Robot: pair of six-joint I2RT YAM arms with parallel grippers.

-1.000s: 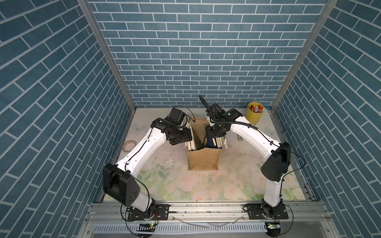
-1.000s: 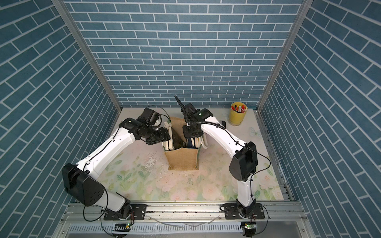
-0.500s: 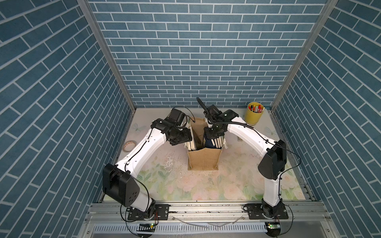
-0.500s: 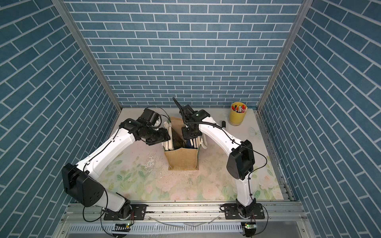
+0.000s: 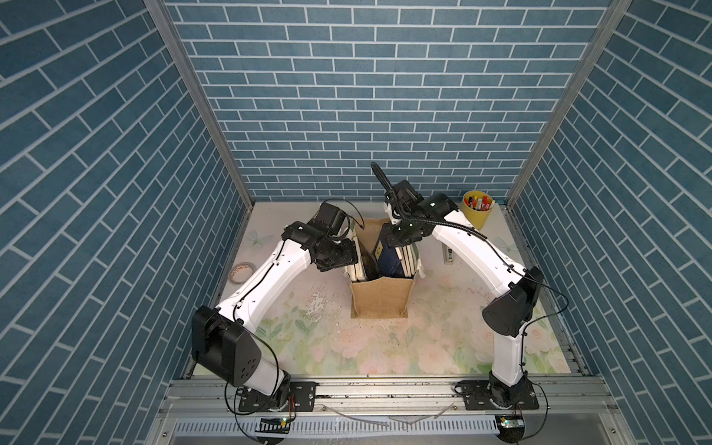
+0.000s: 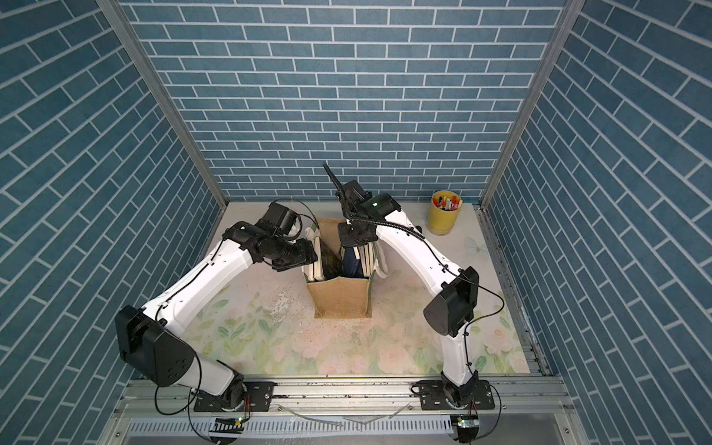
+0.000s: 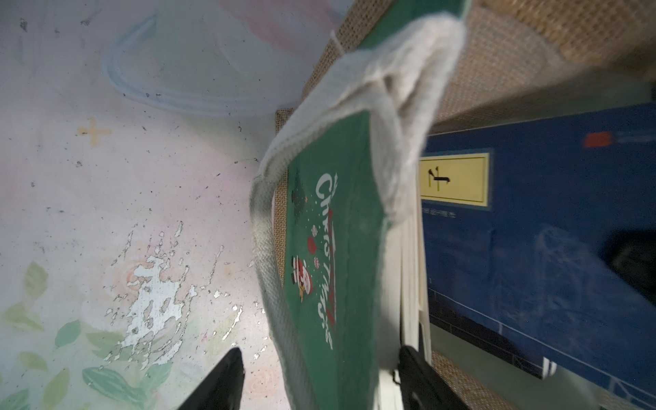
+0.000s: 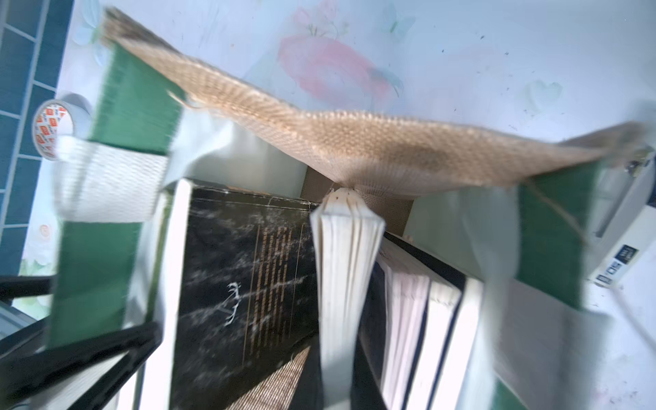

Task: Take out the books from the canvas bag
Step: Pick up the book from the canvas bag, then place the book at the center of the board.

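Blue brick-patterned walls are noted on three sides of a worn floral table mat [image 5: 385, 346]. Bag [image 5: 381, 304] is found upright near mid-table between both arms. Its burlap front is plain, and its green side is printed "CHRISTMAS" in white beside a small Santa figure, as seen in the left wrist view. Books [image 5: 407, 257] are stood on end inside it, none laid on the mat. Pale page blocks are set against the wall on the left arm's side. Black book [image 8: 227, 269] is marked with a white antler figure and yellowish lines too blurred to be read. Navy book [image 7: 532, 230] is tagged with a yellow label bearing one black mark. Left gripper [image 7: 319, 351] is held with jaws apart, astride that wall and its cream handle, outer finger clear of the cloth. Right gripper [image 8: 337, 372] is seen closed on the navy book, its page block pinched between the fingers. Red print on a tape roll [image 8: 53, 127] cannot be read. Pens are kept in a yellow cup [image 5: 477, 212] at the back right. Against a second ago, right wrist and cable are placed slightly higher in both top views; bag and left arm are unchanged.
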